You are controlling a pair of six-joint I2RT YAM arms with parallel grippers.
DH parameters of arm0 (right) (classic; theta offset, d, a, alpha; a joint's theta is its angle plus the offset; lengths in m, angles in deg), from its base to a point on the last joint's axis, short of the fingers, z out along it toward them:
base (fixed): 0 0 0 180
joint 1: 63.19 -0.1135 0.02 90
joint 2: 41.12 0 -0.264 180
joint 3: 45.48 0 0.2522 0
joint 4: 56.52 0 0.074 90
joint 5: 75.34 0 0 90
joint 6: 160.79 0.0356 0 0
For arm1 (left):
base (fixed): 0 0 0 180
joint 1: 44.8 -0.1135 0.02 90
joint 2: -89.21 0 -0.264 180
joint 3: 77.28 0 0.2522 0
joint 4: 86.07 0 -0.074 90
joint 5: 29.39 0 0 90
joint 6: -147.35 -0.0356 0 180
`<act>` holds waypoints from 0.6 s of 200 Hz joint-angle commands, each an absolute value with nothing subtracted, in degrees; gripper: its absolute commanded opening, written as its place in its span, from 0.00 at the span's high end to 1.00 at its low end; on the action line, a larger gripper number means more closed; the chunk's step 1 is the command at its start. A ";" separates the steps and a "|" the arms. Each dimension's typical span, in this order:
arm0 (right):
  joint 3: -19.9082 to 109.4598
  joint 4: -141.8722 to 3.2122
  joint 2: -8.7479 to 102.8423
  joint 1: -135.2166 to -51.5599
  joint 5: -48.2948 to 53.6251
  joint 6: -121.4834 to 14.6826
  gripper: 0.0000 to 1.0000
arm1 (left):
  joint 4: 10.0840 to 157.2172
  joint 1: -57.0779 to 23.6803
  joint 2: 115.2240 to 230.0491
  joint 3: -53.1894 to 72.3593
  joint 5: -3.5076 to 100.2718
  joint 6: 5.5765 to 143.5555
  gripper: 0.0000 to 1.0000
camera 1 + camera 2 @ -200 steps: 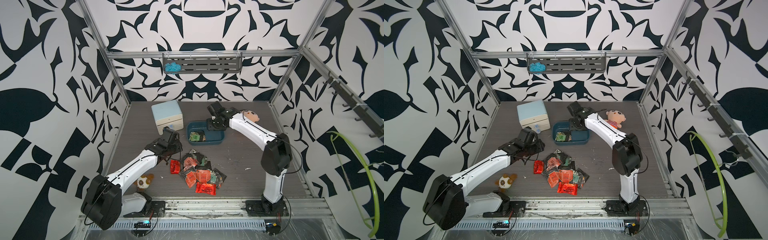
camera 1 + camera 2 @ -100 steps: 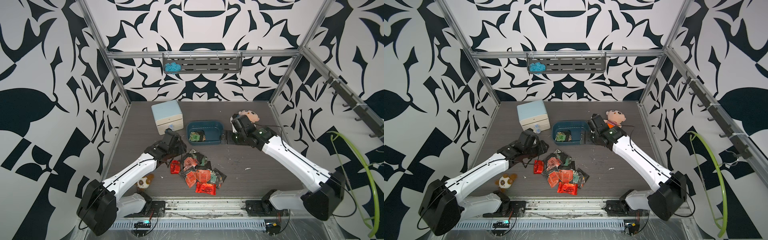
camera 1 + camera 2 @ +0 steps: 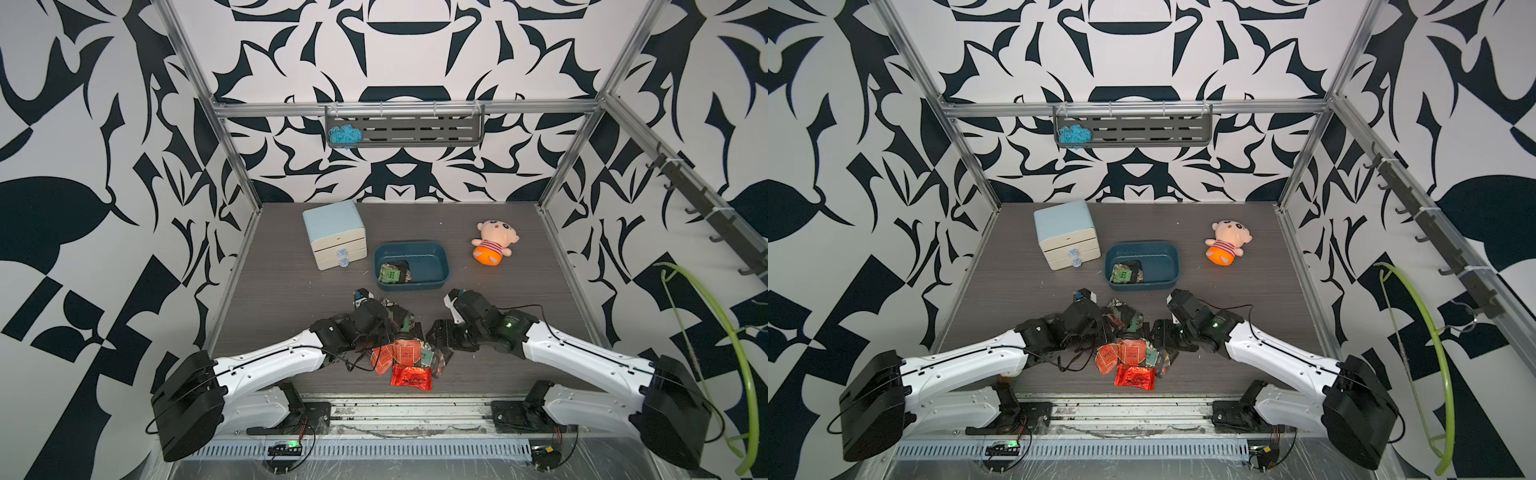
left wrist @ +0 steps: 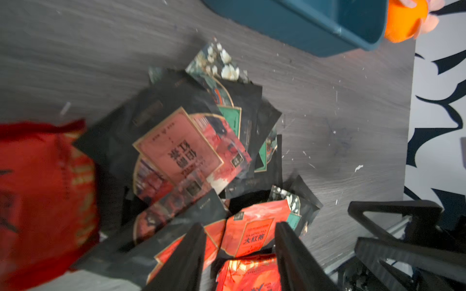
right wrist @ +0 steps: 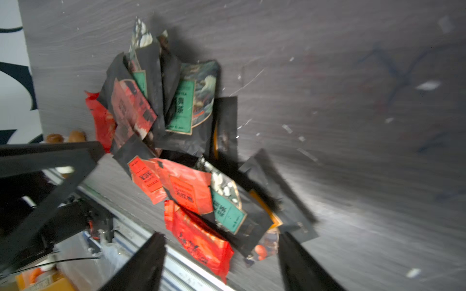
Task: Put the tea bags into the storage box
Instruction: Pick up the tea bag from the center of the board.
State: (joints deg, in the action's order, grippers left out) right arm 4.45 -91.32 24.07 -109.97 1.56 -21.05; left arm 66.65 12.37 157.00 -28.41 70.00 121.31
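The right arm has swung away from the shallow dark teal plastic storage box (image 3: 432,266) and come down beside the heap of flat foil tea bags (image 3: 406,354), red, black and orange, near the front of the grey wood-grain desk (image 3: 286,291). The right claw (image 5: 221,235) hangs released at the heap's edge, gripping nothing. The left claw (image 4: 239,226) is likewise spread above the heap from the opposite side. A few more sachets (image 3: 392,274) lie in the box's left end.

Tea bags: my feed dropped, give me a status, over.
Left gripper and right gripper open, empty, both at the loose tea bags. A few sachets already in storage box. Arms crowd each other there.
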 commanded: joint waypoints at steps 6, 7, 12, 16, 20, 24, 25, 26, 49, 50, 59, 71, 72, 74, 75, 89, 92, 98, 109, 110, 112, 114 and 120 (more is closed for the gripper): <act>3.35 -83.86 24.42 -112.26 1.96 -18.23 0.39 | 71.17 14.43 159.55 -30.12 71.42 125.82 0.57; 3.31 -83.80 24.48 -112.33 1.98 -18.23 0.39 | 71.32 14.57 159.67 -30.12 71.42 125.91 0.57; 3.25 -83.42 24.74 -112.64 2.00 -18.22 0.41 | 71.84 15.11 160.19 -30.04 71.49 126.15 0.58; 3.25 -83.30 25.08 -112.79 2.00 -18.18 0.41 | 72.05 15.54 160.63 -29.91 71.51 126.31 0.58; 3.22 -83.21 25.42 -113.00 2.11 -18.22 0.42 | 72.15 15.93 161.04 -29.74 71.52 126.49 0.59; 3.06 -83.14 25.77 -113.15 2.21 -18.16 0.43 | 72.10 16.36 161.53 -29.48 71.67 126.66 0.60; 3.03 -83.12 25.86 -113.26 2.20 -18.15 0.44 | 72.09 16.46 161.62 -29.45 71.72 126.72 0.61; 3.02 -83.07 25.90 -113.32 2.23 -18.10 0.44 | 72.09 16.50 161.71 -29.39 71.75 126.75 0.61; 1.73 -80.72 27.65 -114.07 2.60 -17.28 0.50 | 72.21 18.29 164.29 -28.80 72.43 127.52 0.64; 1.66 -80.64 27.72 -114.12 2.61 -17.22 0.50 | 72.24 18.34 164.41 -28.80 72.45 127.54 0.64; 1.26 -79.71 28.45 -114.29 2.71 -17.01 0.50 | 72.42 18.56 164.74 -28.97 72.32 127.87 0.65; 1.16 -78.74 29.44 -114.40 2.80 -17.00 0.50 | 72.69 18.79 165.33 -29.40 72.26 128.26 0.65; 1.16 -78.60 29.54 -114.41 2.75 -17.00 0.50 | 72.74 18.81 165.41 -29.45 72.28 128.31 0.66; 1.16 -78.47 29.76 -114.49 2.72 -17.04 0.50 | 72.84 18.83 165.52 -29.54 72.25 128.35 0.66; 1.16 -78.42 29.88 -114.46 2.67 -17.06 0.51 | 72.90 18.83 165.55 -29.57 72.23 128.40 0.66; 1.33 -77.44 31.22 -114.58 2.39 -16.95 0.52 | 73.35 18.92 166.72 -29.77 71.92 128.71 0.67; 1.38 -77.24 31.49 -114.72 2.34 -16.95 0.52 | 73.44 18.92 166.87 -29.77 71.90 128.79 0.67; 1.48 -76.97 32.03 -114.84 2.27 -16.84 0.53 | 73.70 18.92 167.46 -29.77 71.80 128.95 0.68; 1.59 -76.47 32.88 -114.99 2.28 -16.58 0.56 | 74.20 19.05 168.43 -29.72 71.86 129.45 0.68; 1.59 -76.40 33.06 -114.96 2.27 -16.52 0.56 | 74.28 19.08 168.55 -29.75 71.82 129.47 0.68; 1.64 -76.32 33.24 -115.04 2.27 -16.48 0.56 | 74.41 19.09 168.68 -29.76 71.78 129.54 0.69; 1.66 -76.29 33.33 -115.04 2.23 -16.47 0.56 | 74.58 19.14 168.88 -29.70 71.78 129.58 0.69; 1.75 -76.02 33.77 -115.12 2.18 -16.38 0.56 | 74.84 19.23 169.36 -29.64 71.69 129.74 0.69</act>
